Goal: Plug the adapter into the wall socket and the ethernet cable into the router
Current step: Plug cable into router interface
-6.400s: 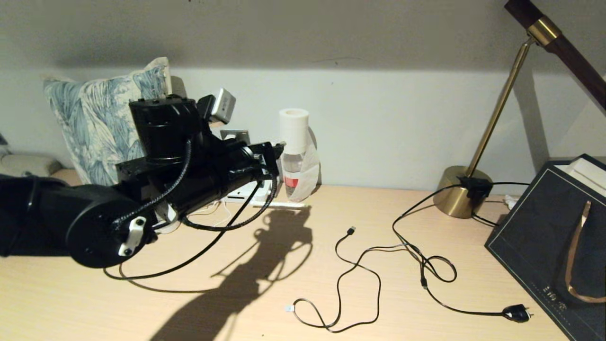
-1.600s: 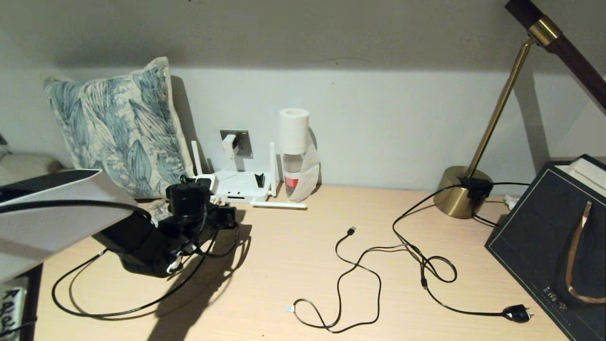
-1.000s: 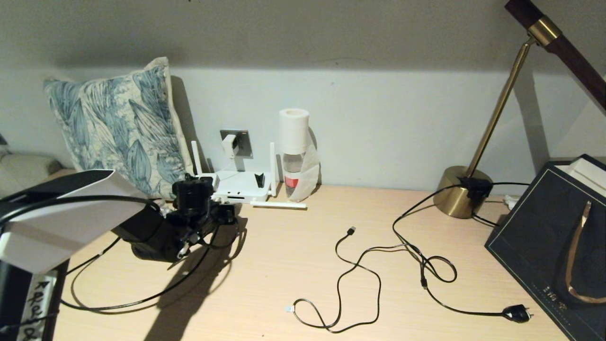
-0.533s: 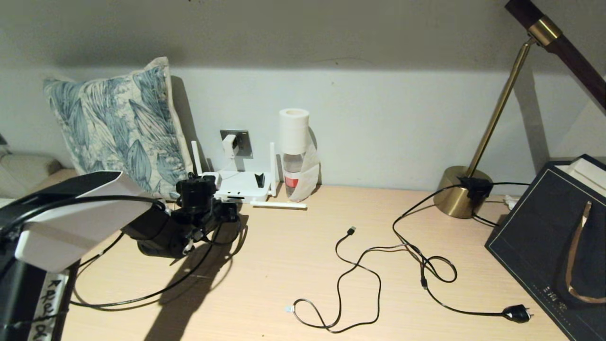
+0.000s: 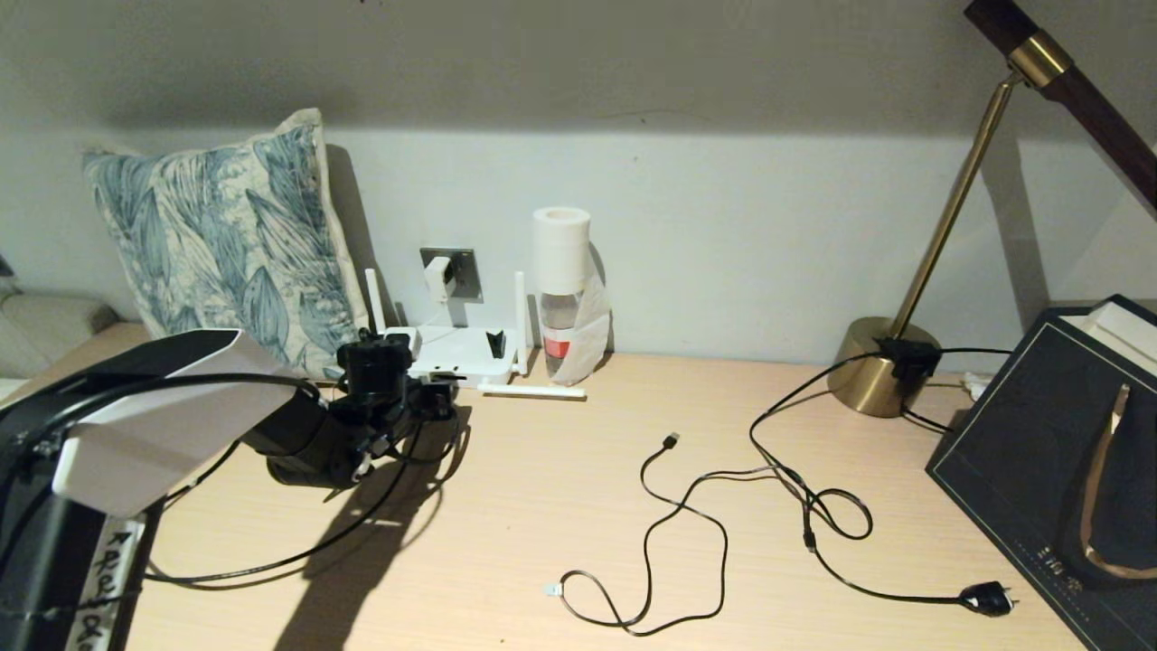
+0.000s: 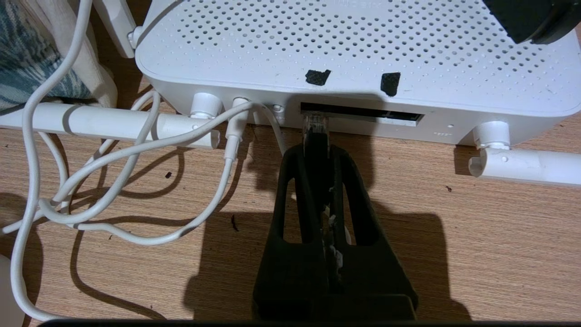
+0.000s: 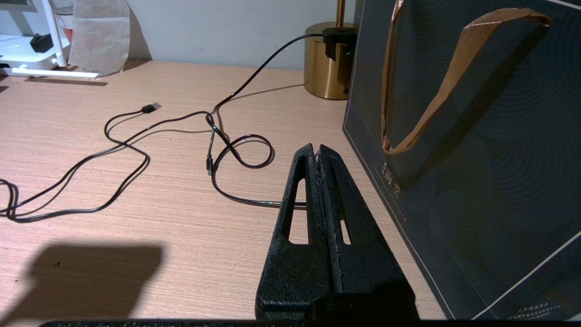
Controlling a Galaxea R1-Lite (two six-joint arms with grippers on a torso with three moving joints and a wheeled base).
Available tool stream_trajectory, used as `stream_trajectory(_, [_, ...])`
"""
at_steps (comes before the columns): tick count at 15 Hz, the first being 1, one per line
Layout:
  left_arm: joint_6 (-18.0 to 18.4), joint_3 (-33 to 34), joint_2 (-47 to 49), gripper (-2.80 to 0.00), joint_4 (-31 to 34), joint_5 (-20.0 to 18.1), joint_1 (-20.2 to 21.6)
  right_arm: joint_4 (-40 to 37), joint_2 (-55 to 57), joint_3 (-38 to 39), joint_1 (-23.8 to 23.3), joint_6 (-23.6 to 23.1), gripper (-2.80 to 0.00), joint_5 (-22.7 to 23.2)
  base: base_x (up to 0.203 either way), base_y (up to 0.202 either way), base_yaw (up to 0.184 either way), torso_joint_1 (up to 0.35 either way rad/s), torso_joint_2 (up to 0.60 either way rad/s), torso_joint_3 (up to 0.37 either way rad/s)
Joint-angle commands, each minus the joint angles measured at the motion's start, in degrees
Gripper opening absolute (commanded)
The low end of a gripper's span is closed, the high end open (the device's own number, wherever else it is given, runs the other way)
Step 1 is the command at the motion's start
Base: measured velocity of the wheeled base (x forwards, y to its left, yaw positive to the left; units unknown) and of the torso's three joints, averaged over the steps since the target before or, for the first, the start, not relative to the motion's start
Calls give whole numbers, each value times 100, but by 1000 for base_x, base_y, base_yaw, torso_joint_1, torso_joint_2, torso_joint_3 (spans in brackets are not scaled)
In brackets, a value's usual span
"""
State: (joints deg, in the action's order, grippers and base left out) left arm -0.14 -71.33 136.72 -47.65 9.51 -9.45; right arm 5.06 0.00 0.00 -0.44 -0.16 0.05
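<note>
With the adapter [image 5: 438, 276] seated in the wall socket [image 5: 463, 272], cable insertion is the step in hand. Left gripper [image 6: 317, 152] pinches the ethernet cable [image 6: 315, 125] tight, its clear tip at the router [image 6: 354, 59] port slot; next move likely a straight push home. Right gripper [image 7: 317, 156] idle, closed on nothing, above the desk.

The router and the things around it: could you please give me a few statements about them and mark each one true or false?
1. The adapter sits in the wall socket. True.
2. The left gripper is open and empty. False: it is shut on the ethernet cable, whose clear connector is at the router port.
3. The right gripper holds the USB cable. False: it is shut on nothing, above the table.
4. A bottle stands right of the router. True.
</note>
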Motion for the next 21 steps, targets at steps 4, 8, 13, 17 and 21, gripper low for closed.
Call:
stream_trajectory(4, [-4,-4,-22,-280,-42,7,48,4,0,202,0,-2,-280,4,0,0,0,0,0,0])
stream_trajectory(8, [5,-39,-15,-280,-42,7,57,4,0,202,0,-2,-280,4,0,0,0,0,0,0])
stream_trajectory(13, [14,-118,4,-280,-41,-1,57,4,0,202,0,-2,-280,4,0,0,0,0,0,0])
stream_trajectory(17, [16,-118,4,-280,-34,-19,57,4,8,202,0,-2,-280,4,0,0,0,0,0,0])
stream_trajectory(21, [23,-118,13,-280,-34,-54,57,4,0,202,0,-2,-280,4,0,0,0,0,0,0])
